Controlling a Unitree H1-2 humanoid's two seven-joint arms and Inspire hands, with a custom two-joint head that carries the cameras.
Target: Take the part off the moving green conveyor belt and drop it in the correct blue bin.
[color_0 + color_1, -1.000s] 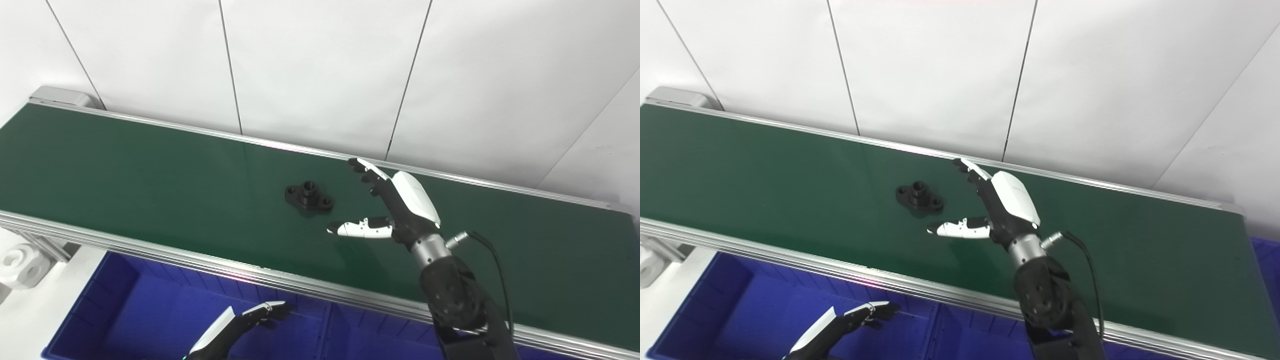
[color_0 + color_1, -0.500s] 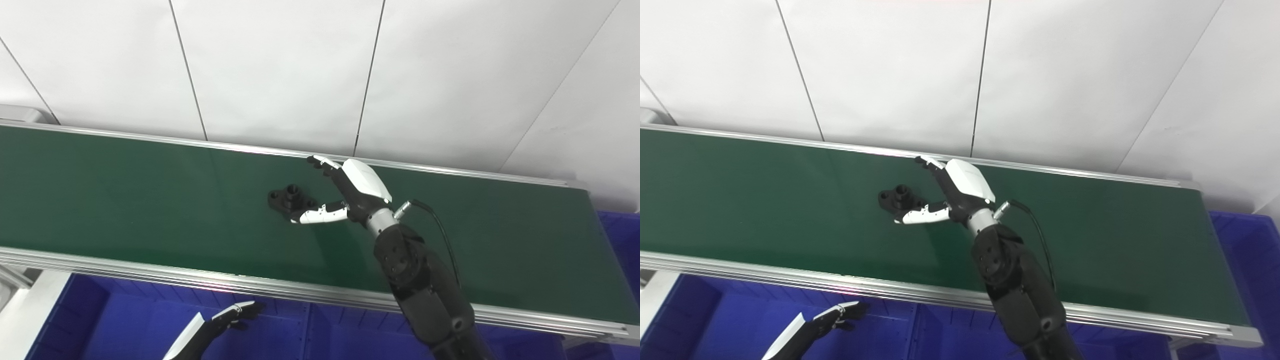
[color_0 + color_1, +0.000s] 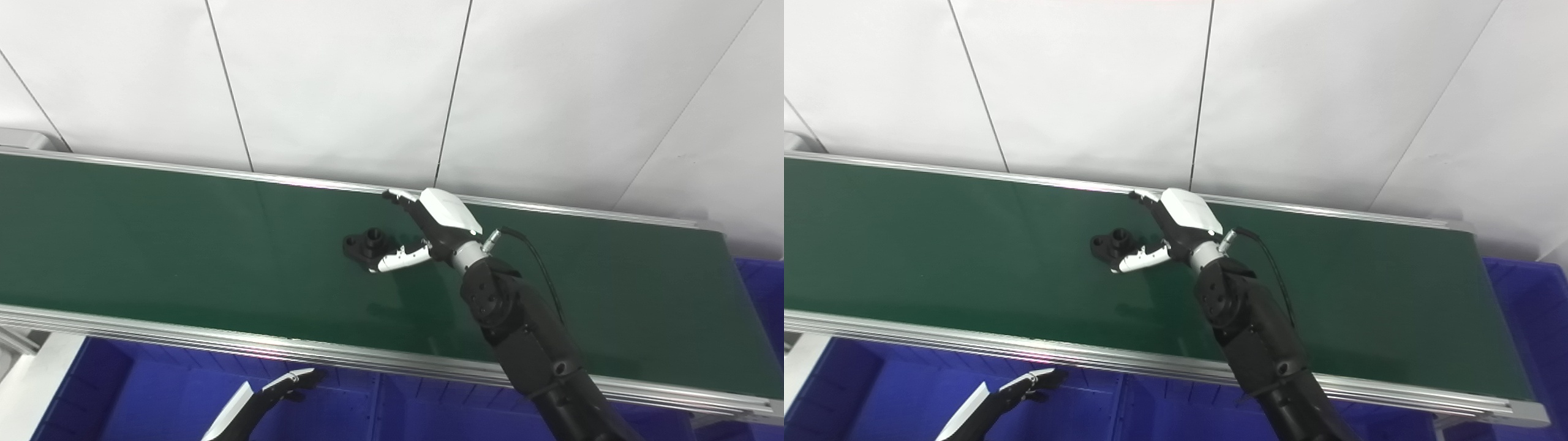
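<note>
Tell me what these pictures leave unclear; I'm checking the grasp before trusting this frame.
- Contact: in both eye views the right hand has its thumb across the black part; touch cannot be confirmed.
- Left hand: cut off by the bottom edge.
- Blue bin: the conveyor belt frame and the picture's edge hide most of it, so the correct one cannot be told.

Part on belt, bins in front.
Part (image 3: pixel 367 246) lies mid-belt (image 3: pixel 153 245), right hand (image 3: pixel 432 229) touching its right side; bin (image 3: pixel 141 392) sits before the belt, left hand (image 3: pixel 269 398) above it.

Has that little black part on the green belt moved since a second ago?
Yes. The black part has ridden rightward along the green belt, judged against the wall seam: it was well left of the seam, and now lies nearer it, by the right hand.
</note>
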